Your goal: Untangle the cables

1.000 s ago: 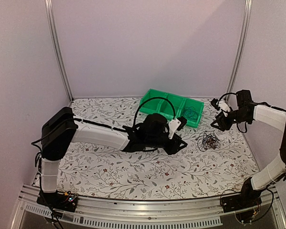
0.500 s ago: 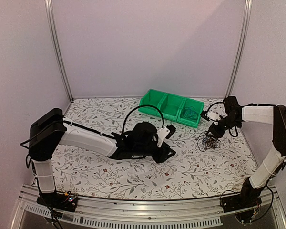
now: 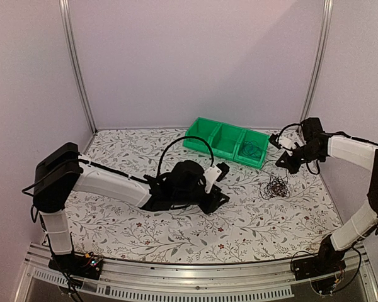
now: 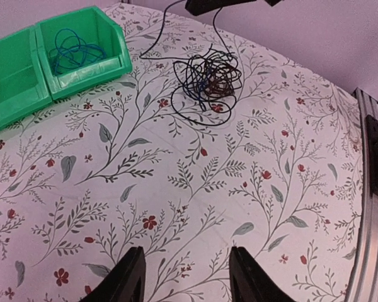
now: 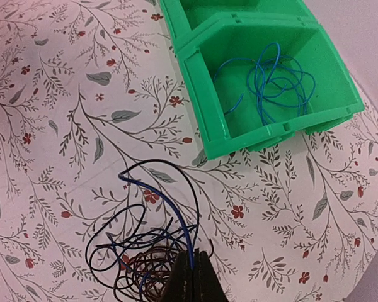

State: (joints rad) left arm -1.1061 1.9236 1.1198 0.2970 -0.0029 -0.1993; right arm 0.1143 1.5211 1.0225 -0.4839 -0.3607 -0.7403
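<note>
The cables lie as a tangle [image 3: 276,187] of thin black, dark brown and blue loops on the flowered table, right of centre. My right gripper [image 3: 285,161] hovers just above it. In the right wrist view it [image 5: 195,257] is shut on a blue cable [image 5: 170,204] that arcs up out of the tangle [image 5: 138,267]. Another blue-teal cable [image 5: 274,78] lies coiled in the end compartment of the green bin [image 5: 208,119]. My left gripper [image 4: 186,249] is open and empty, low over bare table, well short of the tangle [image 4: 208,80].
The green three-compartment bin [image 3: 205,143] stands at the back of the table, just behind the tangle. The left arm lies stretched across the middle of the table with a thick black hose [image 3: 176,148] looping over it. Metal rails run along the near edge.
My right gripper came down onto the tangle, shut on a blue strand and rose slightly, drawing the strand up. The left arm drew back a little to the left, jaws still open.
</note>
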